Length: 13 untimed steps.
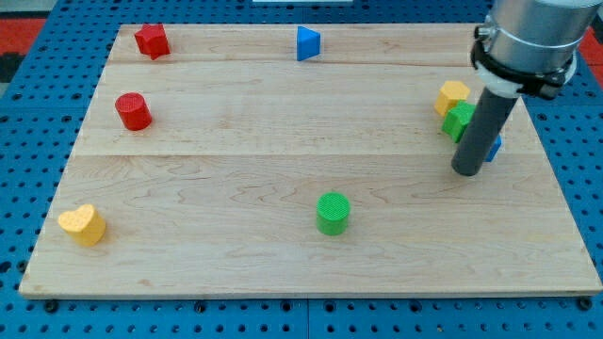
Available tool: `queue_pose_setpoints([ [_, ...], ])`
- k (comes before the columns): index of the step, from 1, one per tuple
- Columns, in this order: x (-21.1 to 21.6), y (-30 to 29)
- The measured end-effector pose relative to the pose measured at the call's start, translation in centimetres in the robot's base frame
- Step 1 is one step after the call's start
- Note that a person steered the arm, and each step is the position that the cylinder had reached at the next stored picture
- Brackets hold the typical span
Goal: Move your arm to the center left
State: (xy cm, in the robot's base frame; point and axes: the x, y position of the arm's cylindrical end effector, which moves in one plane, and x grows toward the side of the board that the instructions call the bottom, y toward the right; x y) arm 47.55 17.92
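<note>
My tip (pixel 465 170) rests on the wooden board (pixel 236 188) at the view's right, a little above mid-height. It stands just below a green block (pixel 459 120) and a yellow block (pixel 451 96), and right beside a blue block (pixel 495 147) that the rod mostly hides. A red cylinder (pixel 133 111) stands at the left, above centre. A red star-like block (pixel 152 41) is at the top left. A yellow heart-shaped block (pixel 83 224) lies at the bottom left. A green cylinder (pixel 333 212) stands at bottom centre. A blue triangular block (pixel 306 43) is at top centre.
The board lies on a blue perforated table (pixel 28 169). The arm's grey body (pixel 528 38) reaches in from the view's top right.
</note>
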Motion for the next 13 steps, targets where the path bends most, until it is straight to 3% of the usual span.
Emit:
queue_pose_setpoints([
  [1, 1.3, -4.4],
  [3, 1.3, -4.8],
  [5, -1.9, -11.5],
  [8, -2.8, -13.3],
  [10, -6.4, -19.7],
  [11, -6.0, -22.4],
  [13, -5.7, -36.0],
])
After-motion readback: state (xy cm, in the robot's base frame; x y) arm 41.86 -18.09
